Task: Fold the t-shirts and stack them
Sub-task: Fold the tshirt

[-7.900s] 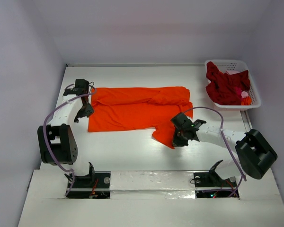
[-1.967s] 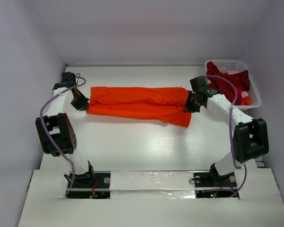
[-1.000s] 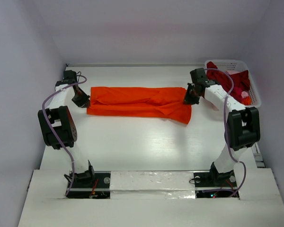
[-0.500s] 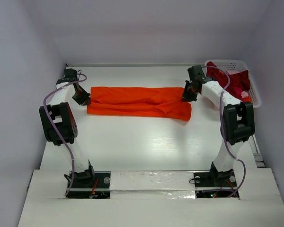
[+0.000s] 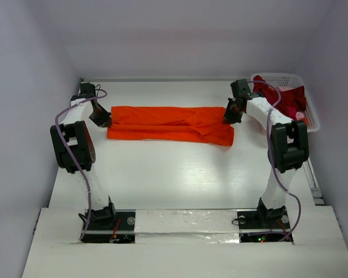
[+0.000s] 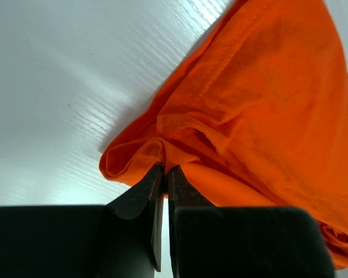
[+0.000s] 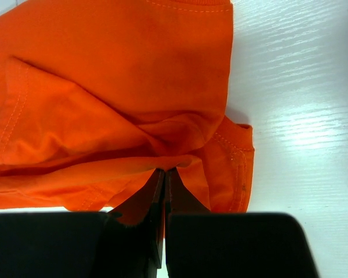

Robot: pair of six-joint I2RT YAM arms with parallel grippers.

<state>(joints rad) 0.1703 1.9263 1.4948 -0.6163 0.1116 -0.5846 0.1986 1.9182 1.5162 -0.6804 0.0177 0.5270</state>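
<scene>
Orange t-shirt (image 5: 168,123): laid flat as a long folded band, left of the basket (image 5: 311,116).
Left gripper (image 5: 105,120): clamped on the band's end far from the basket.
Right gripper (image 5: 228,117): clamped on the end near the basket.
Crimson t-shirts (image 5: 281,99): heaped in the basket; their number cannot be counted.

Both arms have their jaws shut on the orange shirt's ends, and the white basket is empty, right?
No: the white basket holds crumpled dark red shirts, as the top external view shows. Both arms' jaws are indeed shut on the ends of the orange shirt.
</scene>
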